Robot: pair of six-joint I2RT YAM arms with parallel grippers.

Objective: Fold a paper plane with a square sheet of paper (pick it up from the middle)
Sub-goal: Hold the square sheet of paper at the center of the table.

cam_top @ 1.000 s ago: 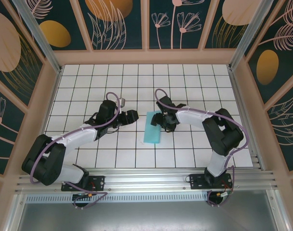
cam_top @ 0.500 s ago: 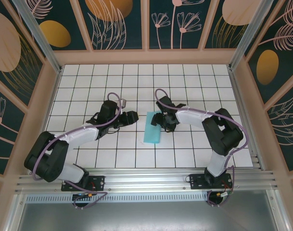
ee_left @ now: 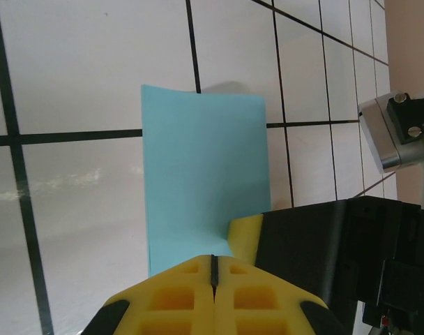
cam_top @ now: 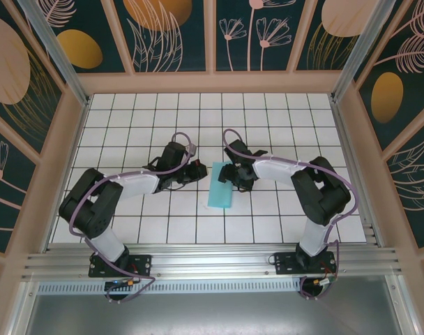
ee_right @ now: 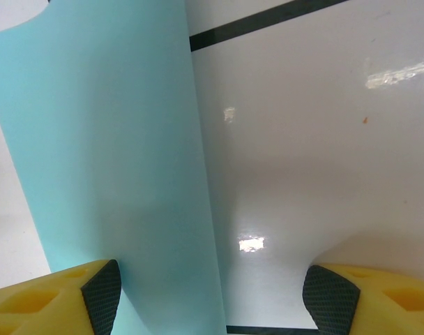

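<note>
- One square sheet of paper (cam_top: 220,185) lies curved on the white-tiled tabletop (cam_top: 128,125), in the middle, between the two end effectors.
- From above it reads as an oblong rather than a square — light turquoise-blue, no pointed nose visible.
- Long axis: runs from the arm bases toward the far wall, with the far end leaning slightly right.
- Left end effector (cam_top: 198,172): just beside the sheet's left long edge. Its yellow fingers (ee_left: 177,296) are clenched, pressed together along one seam. Their tips sit at the paper's edge — it cannot be told whether any paper is pinched.
- Right end effector (cam_top: 234,176): at the sheet's right long edge, released, jaws standing wide. In the right wrist view one pad (ee_right: 104,293) is over the paper and the other is over bare tile.
- Count: one sheet, two arms, two end effectors.
</note>
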